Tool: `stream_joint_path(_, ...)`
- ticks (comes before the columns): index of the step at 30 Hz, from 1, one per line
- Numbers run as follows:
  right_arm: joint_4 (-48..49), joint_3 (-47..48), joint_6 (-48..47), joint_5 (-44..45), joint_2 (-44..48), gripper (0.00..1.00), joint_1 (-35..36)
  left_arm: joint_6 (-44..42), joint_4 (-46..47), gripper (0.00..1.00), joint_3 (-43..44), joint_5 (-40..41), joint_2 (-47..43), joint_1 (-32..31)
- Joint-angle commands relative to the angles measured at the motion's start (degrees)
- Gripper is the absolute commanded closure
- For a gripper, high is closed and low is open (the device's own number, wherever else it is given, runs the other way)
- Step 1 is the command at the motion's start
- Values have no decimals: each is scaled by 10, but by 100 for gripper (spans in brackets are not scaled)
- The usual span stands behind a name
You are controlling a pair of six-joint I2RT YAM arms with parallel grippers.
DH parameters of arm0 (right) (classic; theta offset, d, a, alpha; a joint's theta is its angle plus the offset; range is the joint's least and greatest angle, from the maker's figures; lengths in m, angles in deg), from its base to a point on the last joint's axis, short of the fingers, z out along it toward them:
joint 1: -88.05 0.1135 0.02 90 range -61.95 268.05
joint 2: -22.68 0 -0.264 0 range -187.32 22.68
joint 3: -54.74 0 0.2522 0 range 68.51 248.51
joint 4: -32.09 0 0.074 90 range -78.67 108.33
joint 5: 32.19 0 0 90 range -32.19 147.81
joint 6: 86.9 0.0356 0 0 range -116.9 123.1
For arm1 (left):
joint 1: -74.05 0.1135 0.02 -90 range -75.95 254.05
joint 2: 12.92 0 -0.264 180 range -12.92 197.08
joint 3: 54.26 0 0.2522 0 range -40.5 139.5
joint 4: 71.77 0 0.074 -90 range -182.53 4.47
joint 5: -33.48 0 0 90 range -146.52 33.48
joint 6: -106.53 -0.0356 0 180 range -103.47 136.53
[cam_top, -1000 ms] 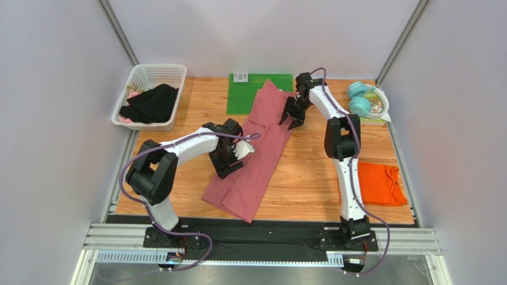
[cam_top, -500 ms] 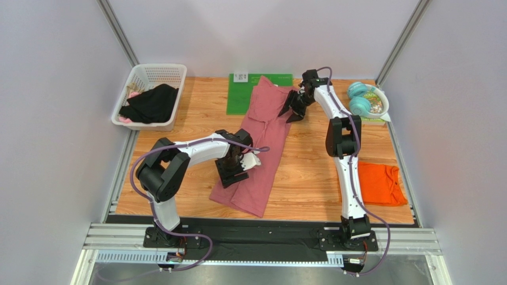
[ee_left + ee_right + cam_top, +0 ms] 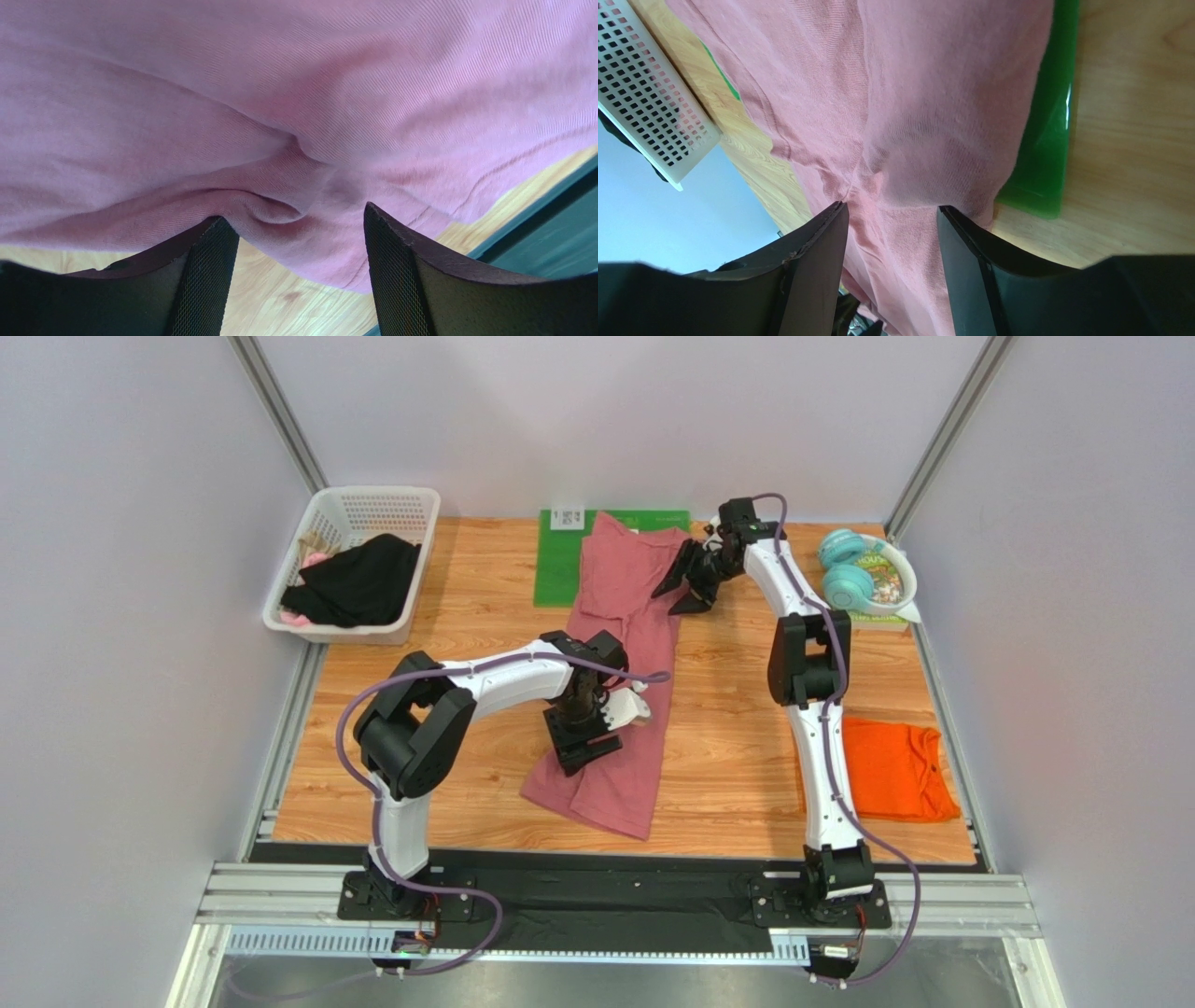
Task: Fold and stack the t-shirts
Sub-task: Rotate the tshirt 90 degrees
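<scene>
The table (image 3: 730,742) carries both shirts. The orange shirt (image 3: 895,767) lies folded flat by the right edge, near the near right corner, its left edge beneath the right arm.

The pink shirt (image 3: 624,616) lies as one long narrow strip. Its near end rests close to the near edge at mid-width; its far end lies on the green mat (image 3: 561,574) at the far edge. Within the last second the strip has swung: the near end has shifted right and the far end has slid further onto the mat. The strip now runs nearly straight from near to far.

The left gripper (image 3: 596,735) sits low on the near half of the strip and has travelled right with it. Its fingers (image 3: 210,266) stand well apart. A puckered ridge of pink cloth lies at the tips, and bare wood shows below. No clamp on the cloth is visible; whether the tips pin it down cannot be told.

The right gripper (image 3: 687,577) hangs over the strip's far right edge, beside the mat. Its jaws are spread, with cloth beneath and nothing between them.

A white basket (image 3: 368,497) of dark clothes stands in the far left corner.

Judgement: the strip is still being squared up. Crosswise folds and stacking with the orange shirt remain.
</scene>
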State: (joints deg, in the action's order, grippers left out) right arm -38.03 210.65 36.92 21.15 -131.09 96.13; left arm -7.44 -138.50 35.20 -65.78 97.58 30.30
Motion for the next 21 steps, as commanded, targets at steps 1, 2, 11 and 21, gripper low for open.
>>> stream_joint_path(1,35,32,-5,12,-26,43,-8,11,-9,29,23,-53,14,-27)
stream_joint_path(2,38,32,-6,11,-25,43,-9,12,-10,29,22,-57,18,-29)
stream_joint_path(11,64,24,-17,-8,-9,42,-13,17,-13,29,2,-62,17,-36)
stream_joint_path(21,6,-8,-48,77,162,35,-10,48,-63,28,65,32,-122,43)
